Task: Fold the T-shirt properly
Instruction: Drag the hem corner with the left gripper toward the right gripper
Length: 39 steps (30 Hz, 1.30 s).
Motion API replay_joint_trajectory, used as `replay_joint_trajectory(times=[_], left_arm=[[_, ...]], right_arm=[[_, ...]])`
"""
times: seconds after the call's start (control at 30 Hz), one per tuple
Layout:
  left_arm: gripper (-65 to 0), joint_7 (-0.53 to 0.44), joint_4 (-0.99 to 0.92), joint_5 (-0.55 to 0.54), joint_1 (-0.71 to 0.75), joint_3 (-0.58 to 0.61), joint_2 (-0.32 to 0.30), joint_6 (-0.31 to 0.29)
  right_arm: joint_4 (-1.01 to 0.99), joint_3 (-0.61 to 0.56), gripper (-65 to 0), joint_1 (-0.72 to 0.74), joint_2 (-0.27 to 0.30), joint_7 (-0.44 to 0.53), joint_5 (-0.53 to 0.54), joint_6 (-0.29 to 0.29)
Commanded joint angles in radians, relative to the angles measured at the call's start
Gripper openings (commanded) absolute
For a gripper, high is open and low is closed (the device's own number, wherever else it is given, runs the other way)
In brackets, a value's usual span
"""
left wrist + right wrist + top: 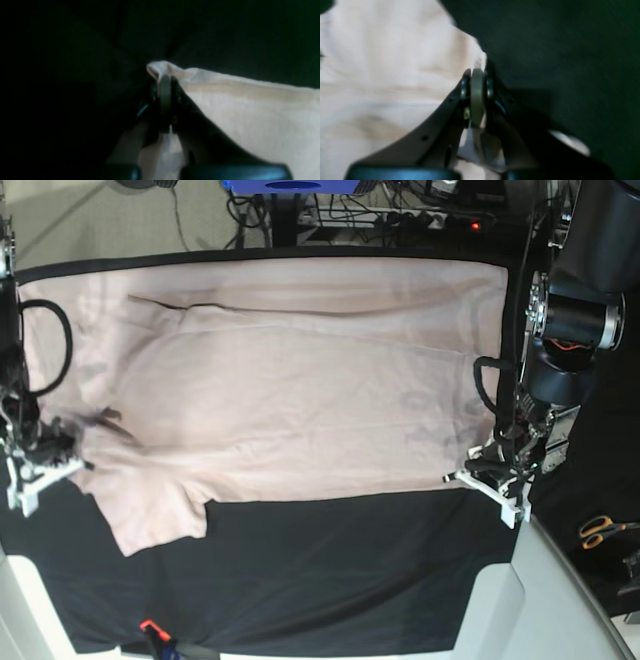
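shirt: T-shirt point(290, 370) is lying spread flat on the bench, filling the 12 o'clock half of the base view; one sleeve is sticking out toward 7 o'clock.
bench: black cover point(330, 570) is showing bare across the 6 o'clock band.
left claw: left claw point(165, 82) is sitting at 3 o'clock in the base view, at the shirt's corner there. Jaws are pressed together and pinching the hem corner; the fabric is bunching into a small peak just above the tips in the left wrist view.
right claw: right claw point(477, 82) is sitting at 9 o'clock in the base view, by the sleeve end. Jaws are pressed together on the shirt's edge; pale cloth is showing between and below the jaws in the right wrist view, blurred.
fabric: lying mostly smooth, with light creases running across the middle.
extras: scissors point(603, 530) with orange handles are lying off the bench at 4 o'clock; a small orange-and-black clip point(152, 632) is sitting at the bench's 7 o'clock edge.
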Motion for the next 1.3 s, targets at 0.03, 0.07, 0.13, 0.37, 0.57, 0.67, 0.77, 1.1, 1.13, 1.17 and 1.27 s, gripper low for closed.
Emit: replay_joint_trajectory(times=[0.03, 0.07, 0.13, 0.37, 0.57, 0.67, 0.77, 1.1, 1.13, 1.17, 1.27], left_arm=[[-65.0, -0.001, 0.074, 0.001, -0.006, 0.000, -0.035, 0.005], [-65.0, 0.000, 0.101, 0.001, 0.006, 0.000, -0.039, 0.005], [-65.0, 0.005, 0.144, -0.001, 0.026, 0.000, -0.052, 0.005], [-65.0, 0.048, 0.287, -0.001, 0.098, -0.071, -0.059, 0.006], [-65.0, 0.149, 0.447, 0.004, 0.167, -0.187, -0.061, 0.006], [-65.0, 0.157, 0.533, 0.005, 0.204, -0.187, -0.062, 0.006], [-65.0, 0.157, 0.582, 0.001, 0.233, -0.190, -0.059, 0.006], [-65.0, 0.246, 0.770, -0.001, 0.346, -0.197, -0.064, 0.006], [-65.0, 0.261, 0.806, -0.001, 0.363, -0.207, -0.064, 0.008], [-65.0, 0.284, 0.844, -0.001, 0.386, -0.232, -0.061, 0.008], [-65.0, 0.364, 0.981, 0.001, 0.454, -0.309, -0.056, 0.008]], right_arm=[[0.032, 0.004, -65.0, 0.030, 0.022, 0.019, 0.006, 0.004], [0.038, 0.004, -65.0, 0.030, 0.022, 0.019, 0.006, 0.004], [0.043, 0.004, -65.0, 0.032, 0.024, 0.019, 0.006, 0.004], [0.043, 0.006, -65.0, 0.026, 0.042, 0.093, 0.006, 0.004], [0.043, 0.004, -65.0, 0.026, 0.048, 0.099, 0.006, 0.004], [0.043, 0.004, -65.0, 0.029, 0.048, 0.099, 0.006, 0.004], [0.046, 0.011, -65.0, 0.027, 0.048, 0.103, 0.006, 0.004], [0.193, 0.014, -65.0, -0.059, 0.068, 0.134, 0.011, 0.000], [0.206, 0.015, -65.0, -0.068, 0.068, 0.127, 0.012, 0.000], [0.218, 0.017, -65.0, -0.076, 0.068, 0.111, 0.012, 0.000], [0.250, 0.087, -65.0, -0.113, 0.065, 0.071, 0.009, 0.000]])
